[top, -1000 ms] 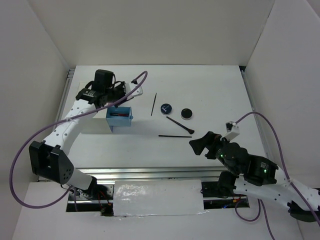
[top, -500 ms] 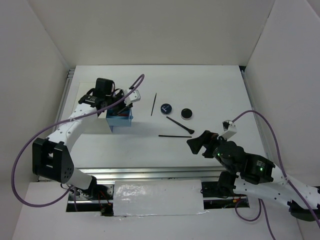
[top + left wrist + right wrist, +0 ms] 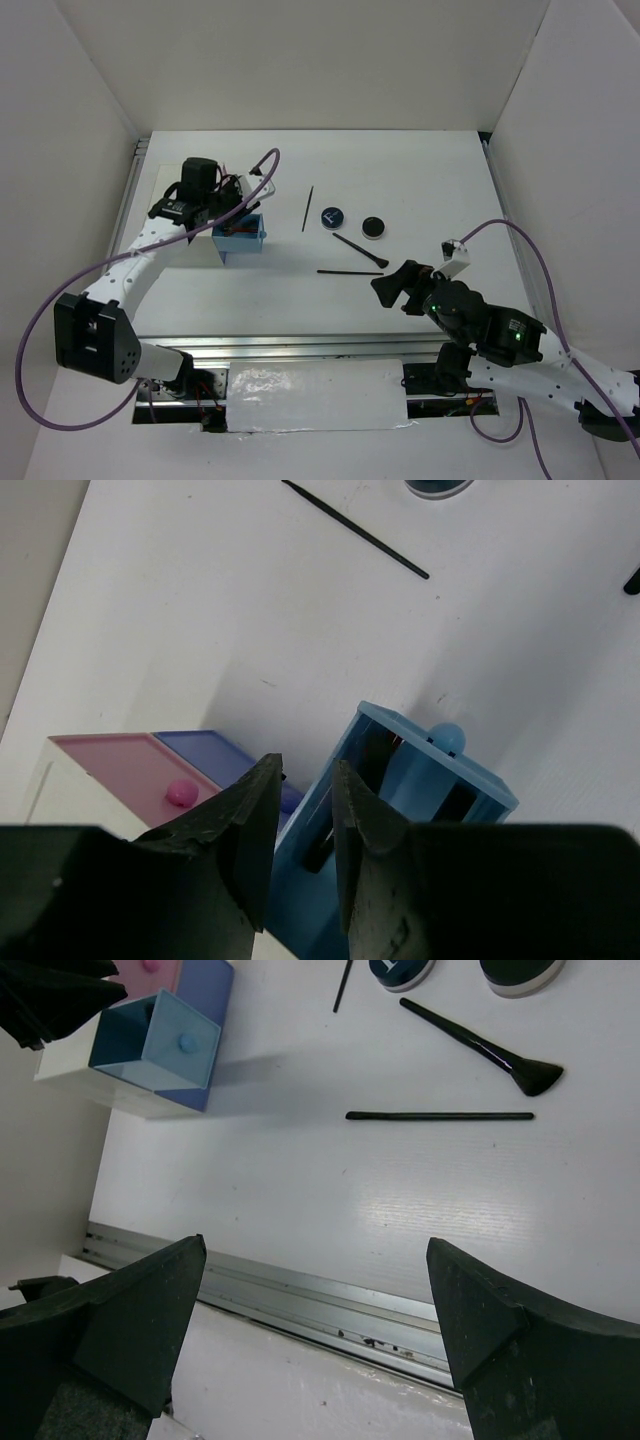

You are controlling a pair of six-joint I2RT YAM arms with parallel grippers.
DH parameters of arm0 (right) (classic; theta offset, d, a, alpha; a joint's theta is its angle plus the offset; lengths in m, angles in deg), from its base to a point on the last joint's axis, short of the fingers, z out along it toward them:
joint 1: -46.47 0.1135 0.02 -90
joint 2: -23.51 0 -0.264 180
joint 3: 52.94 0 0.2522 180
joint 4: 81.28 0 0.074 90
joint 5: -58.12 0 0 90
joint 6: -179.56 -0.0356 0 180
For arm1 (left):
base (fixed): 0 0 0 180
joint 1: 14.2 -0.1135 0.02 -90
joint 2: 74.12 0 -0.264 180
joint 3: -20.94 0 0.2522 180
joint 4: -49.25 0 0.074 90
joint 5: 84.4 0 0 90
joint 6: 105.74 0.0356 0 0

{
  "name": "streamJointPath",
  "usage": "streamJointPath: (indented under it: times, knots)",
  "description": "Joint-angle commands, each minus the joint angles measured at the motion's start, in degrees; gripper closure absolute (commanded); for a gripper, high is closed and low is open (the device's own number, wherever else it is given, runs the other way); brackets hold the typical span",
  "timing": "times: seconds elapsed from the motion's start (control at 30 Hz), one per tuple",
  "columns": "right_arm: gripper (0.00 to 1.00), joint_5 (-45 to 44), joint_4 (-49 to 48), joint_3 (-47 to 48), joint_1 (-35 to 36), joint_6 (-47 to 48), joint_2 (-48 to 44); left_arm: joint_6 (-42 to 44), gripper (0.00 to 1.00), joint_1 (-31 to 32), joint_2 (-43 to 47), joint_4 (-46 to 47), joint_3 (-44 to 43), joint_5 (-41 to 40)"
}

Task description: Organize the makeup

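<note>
Five pieces of makeup lie loose on the worktop (image 3: pixel 420 180), all to the right of the pulled-out light-blue drawer (image 3: pixel 240 237) in the top view. Nearest the drawer is a thin black stick (image 3: pixel 308 208), lying roughly parallel to the drawer's side. Beyond it sits the blue-topped compact (image 3: pixel 332 216), then the black compact (image 3: pixel 373 227), close together but apart. Right of the drawer and nearer the arm bases, a black brush (image 3: pixel 360 250) lies at a slant with its bristle end away from the drawer, and a black pencil (image 3: pixel 350 272) lies just beside it, closer again to the bases. Inside the drawer are dark and reddish sticks (image 3: pixel 238 229).

The drawer stands out from a white box (image 3: pixel 70 1072), with a pink drawer (image 3: pixel 120 765) and a darker blue drawer (image 3: pixel 200 752) beside it, both pushed in.

The left gripper (image 3: pixel 303 772) is over the drawer's side wall, its jaws narrow with only a slit between them; whether they pinch that wall I cannot tell. The right gripper (image 3: pixel 315 1250) is well to the right of the drawer, near the pencil, its jaws spread wide and empty.
</note>
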Motion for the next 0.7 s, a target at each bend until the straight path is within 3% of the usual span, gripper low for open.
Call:
streamJointPath:
  times: [0.0, 0.23, 0.4, 0.47, 0.53, 0.6, 0.67]
  knots:
    - [0.0, -1.0, -2.7, 0.0, 0.1, 0.9, 0.3, -1.4, 0.6, -0.5, 2.4, 1.7, -1.7, 0.1]
    - [0.0, -1.3, -3.0, 0.4, 0.1, 1.2, 1.0, -2.1, 0.57, -0.4, 5.5, 2.9, -0.6, -1.2]
    - [0.0, -1.1, -7.9, -1.9, 0.1, 2.8, 3.7, -10.0, 0.53, -0.4, 9.1, 3.0, -5.3, 0.4]
    - [0.0, -0.4, -12.8, -2.2, 0.1, 4.5, 7.4, -17.9, 0.41, -0.4, 11.2, 2.5, -8.7, -0.6]
    - [0.0, 0.4, -16.9, -1.5, 0.0, 5.6, 11.3, -26.4, 0.01, -0.4, 13.7, 2.0, -10.4, -2.5]
    - [0.05, 0.6, -20.5, 1.0, -0.3, 7.1, 18.9, -32.9, 0.01, -0.4, 15.9, 1.3, -9.7, -7.7]
    - [0.19, 1.0, -22.7, 4.9, -0.5, 8.3, 28.0, -43.5, 0.01, -0.4, 19.2, 0.1, -8.6, -14.8]
